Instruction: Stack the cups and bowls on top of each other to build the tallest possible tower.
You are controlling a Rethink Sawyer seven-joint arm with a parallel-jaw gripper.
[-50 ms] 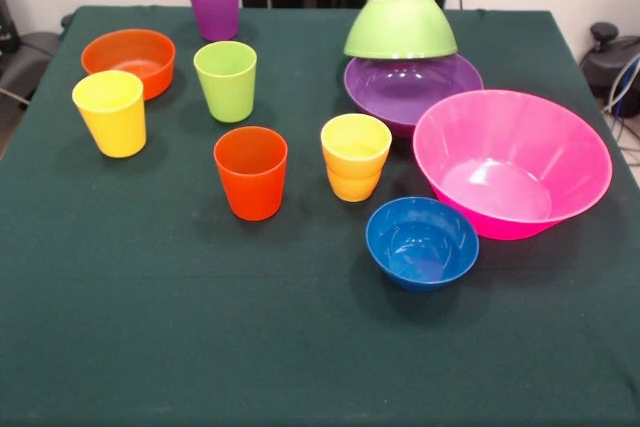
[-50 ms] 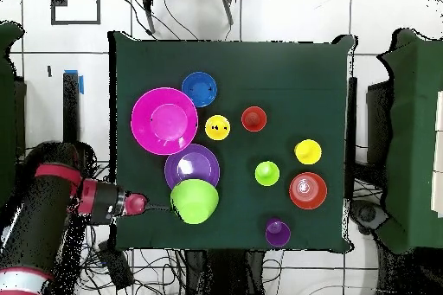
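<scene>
An inverted lime green bowl (image 1: 401, 29) is seen resting on the purple bowl (image 1: 412, 90); stacking is judged barely begun. The gripper (image 2: 137, 203), at the bowl's nine o'clock overhead, is already beside the lime green piece; finger state cannot be told.

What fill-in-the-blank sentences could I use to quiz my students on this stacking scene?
1. The lime green bowl sits upside down on the rim of the ____ bowl.
2. The yellow-orange cup is nested inside a cup of the ____ colour.
3. The smallest bowl nearest the front view's camera is ____.
4. The largest bowl is ____.

Missing words: purple; same; blue; pink
</scene>
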